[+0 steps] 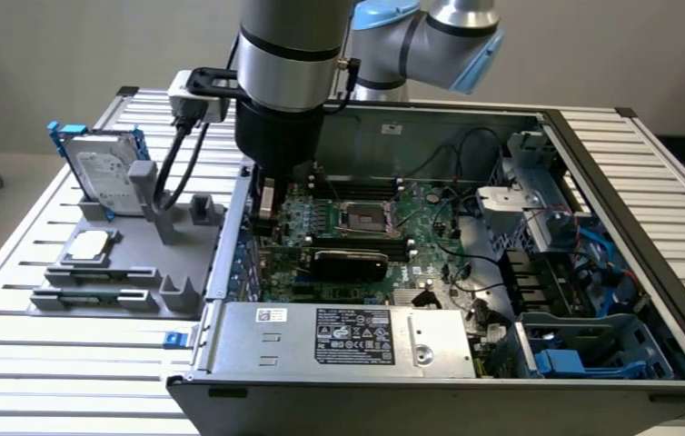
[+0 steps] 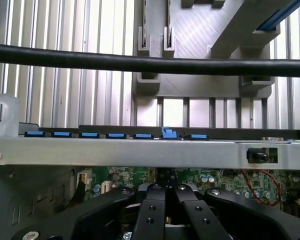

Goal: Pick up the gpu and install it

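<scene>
Hard drive (image 1: 109, 180) on grey holder (image 1: 124, 272)

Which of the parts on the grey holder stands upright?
The silver hard drive in its blue frame; the other parts sit low in the holder.

Arm reached down into open PC case (image 1: 633, 163), wrist just above motherboard (image 1: 367, 227) near case's wall on the exterior view's left. Gripper visible below the wrist. The gpu (image 1: 349, 261), black shroud up, lay flat-looking across motherboard below empty CPU socket (image 1: 363, 218). Power supply (image 1: 342, 338) sat along near edge of case. Gray fixture tray (image 1: 113, 272) on slatted table (image 1: 27, 354) at the exterior view's left held hard drive in blue frame (image 1: 106, 177), upright.
</scene>
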### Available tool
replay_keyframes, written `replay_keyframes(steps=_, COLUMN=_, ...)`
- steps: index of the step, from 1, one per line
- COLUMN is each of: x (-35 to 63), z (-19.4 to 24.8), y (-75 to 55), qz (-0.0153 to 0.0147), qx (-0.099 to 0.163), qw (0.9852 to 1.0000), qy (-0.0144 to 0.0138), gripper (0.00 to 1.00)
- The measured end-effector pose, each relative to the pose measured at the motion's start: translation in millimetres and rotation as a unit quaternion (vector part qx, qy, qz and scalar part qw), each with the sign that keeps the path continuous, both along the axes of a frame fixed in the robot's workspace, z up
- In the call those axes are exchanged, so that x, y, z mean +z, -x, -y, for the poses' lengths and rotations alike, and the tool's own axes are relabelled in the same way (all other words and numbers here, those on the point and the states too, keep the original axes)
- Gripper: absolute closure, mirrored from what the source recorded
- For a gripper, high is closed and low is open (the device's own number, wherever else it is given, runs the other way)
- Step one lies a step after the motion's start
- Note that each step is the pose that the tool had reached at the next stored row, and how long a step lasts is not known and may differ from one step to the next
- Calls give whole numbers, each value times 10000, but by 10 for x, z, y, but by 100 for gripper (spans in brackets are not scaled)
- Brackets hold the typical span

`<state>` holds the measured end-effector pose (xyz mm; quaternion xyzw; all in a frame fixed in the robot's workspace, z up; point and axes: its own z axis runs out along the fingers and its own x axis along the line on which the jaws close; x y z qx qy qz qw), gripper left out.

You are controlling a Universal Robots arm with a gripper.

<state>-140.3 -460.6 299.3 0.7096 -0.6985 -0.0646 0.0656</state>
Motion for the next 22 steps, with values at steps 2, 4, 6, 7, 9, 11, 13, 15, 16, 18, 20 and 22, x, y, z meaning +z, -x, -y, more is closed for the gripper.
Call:
replay_keyframes(steps=2, x=-1, z=-8, y=-4, qz=1, qx=-2, qw=10000, qy=-1, gripper=89)
replay_keyframes(steps=4, x=-2, z=-18, y=-6, qz=1, qx=-8, qw=10000, qy=-2, gripper=89)
replay_keyframes(steps=6, x=-1, z=-18, y=-5, qz=-7, qx=-10, qw=10000, qy=0, gripper=89)
replay_keyframes(steps=7, x=2, z=-18, y=-5, qz=-17, qx=-10, qw=10000, qy=2, gripper=89)
replay_keyframes(steps=9, x=22, z=-15, y=-4, qz=-51, qx=-12, qw=10000, qy=0, gripper=89)
replay_keyframes(steps=11, x=70, z=-10, y=-7, qz=-82, qx=-12, qw=10000, qy=3, gripper=89)
replay_keyframes(steps=13, x=108, z=-5, y=-16, qz=-117, qx=-11, qw=9999, qy=6, gripper=89)
replay_keyframes(steps=15, x=117, z=4, y=-21, qz=-139, qx=-11, qw=9999, qy=16, gripper=89)
replay_keyframes(steps=16, x=117, z=9, y=-21, qz=-144, qx=-11, qw=9999, qy=30, gripper=89)
replay_keyframes(steps=18, x=117, z=22, y=-20, qz=-147, qx=-12, qw=9999, qy=67, gripper=89)
replay_keyframes(steps=20, x=112, z=31, y=-21, qz=-147, qx=-12, qw=9998, qy=110, gripper=89)
replay_keyframes(steps=22, x=102, z=38, y=-22, qz=-147, qx=-12, qw=9998, qy=156, gripper=89)
